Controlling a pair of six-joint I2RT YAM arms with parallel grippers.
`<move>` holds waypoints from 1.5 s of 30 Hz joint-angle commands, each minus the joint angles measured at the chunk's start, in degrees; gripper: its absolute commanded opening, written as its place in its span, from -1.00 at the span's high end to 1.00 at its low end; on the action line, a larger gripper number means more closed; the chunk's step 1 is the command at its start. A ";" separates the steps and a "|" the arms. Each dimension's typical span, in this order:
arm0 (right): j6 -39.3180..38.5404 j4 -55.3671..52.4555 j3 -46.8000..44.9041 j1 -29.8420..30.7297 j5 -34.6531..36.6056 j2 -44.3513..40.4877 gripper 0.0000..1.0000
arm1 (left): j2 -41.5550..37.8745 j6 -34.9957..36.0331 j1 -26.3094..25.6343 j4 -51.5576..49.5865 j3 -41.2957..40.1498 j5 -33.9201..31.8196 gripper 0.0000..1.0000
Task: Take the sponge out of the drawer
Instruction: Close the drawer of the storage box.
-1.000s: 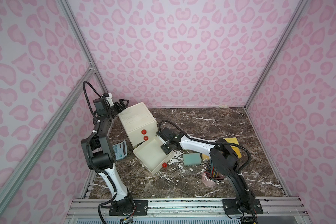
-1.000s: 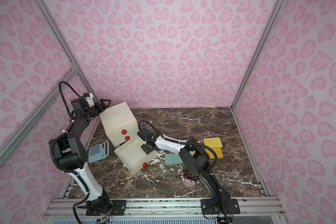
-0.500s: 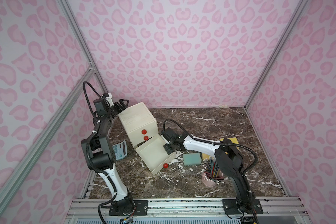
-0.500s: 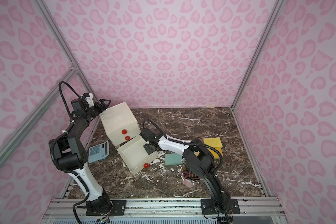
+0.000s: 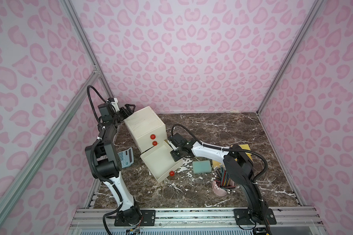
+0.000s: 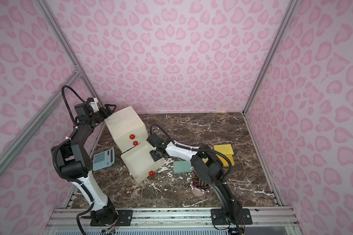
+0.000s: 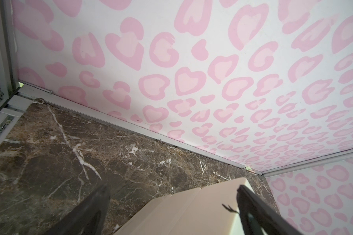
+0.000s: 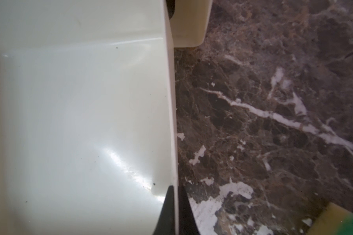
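Note:
The cream cabinet [image 5: 143,122] stands at the back left, its bottom drawer [image 5: 159,162] pulled out and bare inside in both top views. A green sponge [image 5: 201,166] lies on the marble just right of the drawer; a corner of the sponge [image 8: 338,221] shows in the right wrist view. My right gripper [image 5: 174,157] is shut on the drawer's thin right wall [image 8: 169,101], one finger on each side. My left gripper [image 5: 128,107] is open, its fingers straddling the cabinet's top back corner [image 7: 192,211] without closing on it.
A yellow block [image 5: 242,150] lies behind the right arm's elbow. A pink cup of pencils [image 5: 220,187] stands in front of the sponge. A calculator [image 5: 126,157] lies left of the drawer. Pink walls close in three sides.
The right arm's elbow has swung a little to the right while its gripper stayed on the drawer wall. The drawer has barely shifted. The left arm has not moved.

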 commanded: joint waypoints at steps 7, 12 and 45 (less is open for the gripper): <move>1.35 3.16 -1.16 -0.43 2.74 -1.18 1.00 | 0.44 1.69 0.11 -4.63 -0.48 -1.50 -0.97; 0.98 3.22 -0.25 -0.66 2.79 -0.08 1.00 | 0.61 1.69 0.11 -4.67 -0.39 -1.42 -0.97; -1.96 1.41 8.87 -2.78 -0.95 5.39 1.00 | 1.40 2.13 0.11 -4.96 0.36 0.25 -0.97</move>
